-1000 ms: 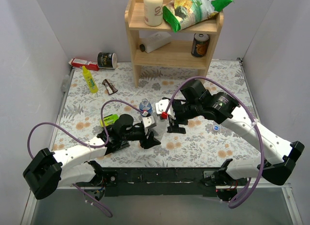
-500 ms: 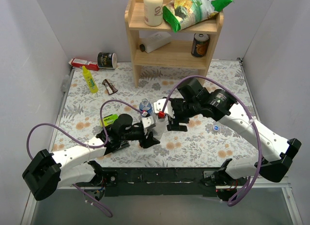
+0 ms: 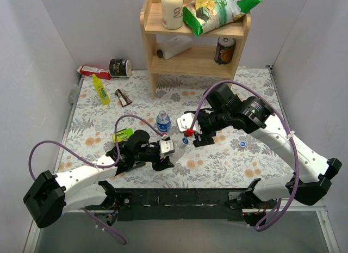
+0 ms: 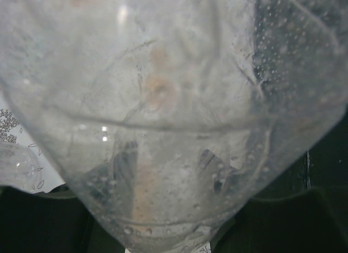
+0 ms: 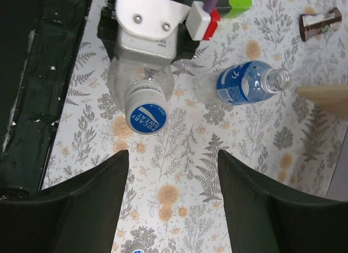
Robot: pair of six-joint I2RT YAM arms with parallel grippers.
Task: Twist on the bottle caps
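My left fingers [image 3: 165, 150] are clenched on the plain bottle [image 5: 120, 81], a clear plastic one with no label. They hold it near the middle of the tabletop [image 3: 228, 160] with its top pointing up. A round blue cap [image 5: 145, 117] with white writing sits on its neck, but I cannot tell how tight it is. In the left wrist view the bottle fills almost everything, foggy and dotted with tiny drops. My right fingers [image 3: 197, 139] hang over that cap, spread wide apart with nothing between them. Just beside the held bottle stands the labelled bottle [image 3: 163, 123], clear with a blue band, and its neck is open. The other blue cap [image 3: 242, 143] lies alone on the tabletop near my right arm, well apart from both bottles. The tabletop is covered with grey leaves and orange flowers. Purple cables [image 3: 125, 118] loop over both arms. A bright green thing [image 3: 123, 135] lies by my left arm. Farther back are a thin yellow squeeze bottle [image 3: 100, 90], a small brown thing [image 3: 123, 97], a dark round tin [image 3: 120, 68] and a red and white box [image 3: 91, 72]. At the back stands a wooden shelf [image 3: 155, 43]. A white bottle [image 3: 172, 9] and a shiny green snack bag [image 3: 217, 11] are on top, and another white bottle [image 3: 176, 46], lying down, and a can [image 3: 224, 50] are below.
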